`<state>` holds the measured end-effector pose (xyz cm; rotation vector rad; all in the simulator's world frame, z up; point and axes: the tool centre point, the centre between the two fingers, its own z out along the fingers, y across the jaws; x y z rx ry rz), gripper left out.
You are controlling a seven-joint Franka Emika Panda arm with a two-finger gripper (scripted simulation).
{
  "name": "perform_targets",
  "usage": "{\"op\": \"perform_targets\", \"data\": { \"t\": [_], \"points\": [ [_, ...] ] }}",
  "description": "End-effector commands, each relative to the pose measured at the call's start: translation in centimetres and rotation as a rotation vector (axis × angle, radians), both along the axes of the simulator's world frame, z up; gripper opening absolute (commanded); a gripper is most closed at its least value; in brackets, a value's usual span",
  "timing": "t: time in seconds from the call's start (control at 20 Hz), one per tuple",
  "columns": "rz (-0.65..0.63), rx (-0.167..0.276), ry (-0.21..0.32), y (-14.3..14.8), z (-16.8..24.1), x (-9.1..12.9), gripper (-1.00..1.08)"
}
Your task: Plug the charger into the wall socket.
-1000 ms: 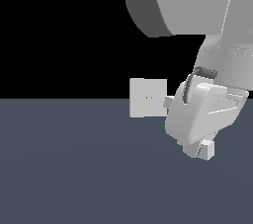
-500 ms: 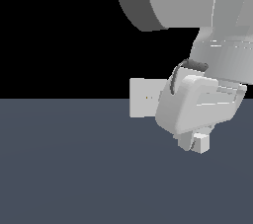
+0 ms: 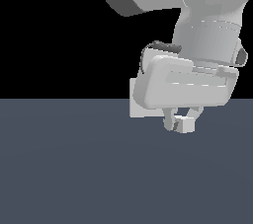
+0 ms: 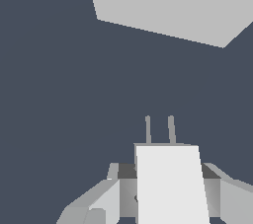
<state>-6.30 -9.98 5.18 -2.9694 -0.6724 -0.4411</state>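
Bare simulated scene (no furnishings): flat grey floor, black backdrop

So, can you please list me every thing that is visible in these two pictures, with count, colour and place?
charger: one, white block with two thin grey prongs, held between the gripper fingers, prongs pointing toward the plate, not yet touching it.
wall socket: one, white flat plate, upright on the floor, mostly hidden behind the robot hand in the exterior view; its holes are not visible.
floor: one, dark blue-grey, lower half of the exterior view.
gripper: one, light grey, closed on the charger.
arm: one, grey-white, coming down from above.
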Motion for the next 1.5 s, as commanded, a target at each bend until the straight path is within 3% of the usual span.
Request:
{"op": "perform_targets", "data": {
  "t": [0.0, 0.7, 1.45],
  "points": [
    [-0.050, 0.001, -0.001, 0.6, 0.9, 0.4, -1.00],
    [-0.244, 0.000, 0.001, 2.6, 4.3, 2.1, -1.00],
    [-0.279, -0.001, 0.003, 2.8, 4.8, 2.5, -1.00]
  ]
}}
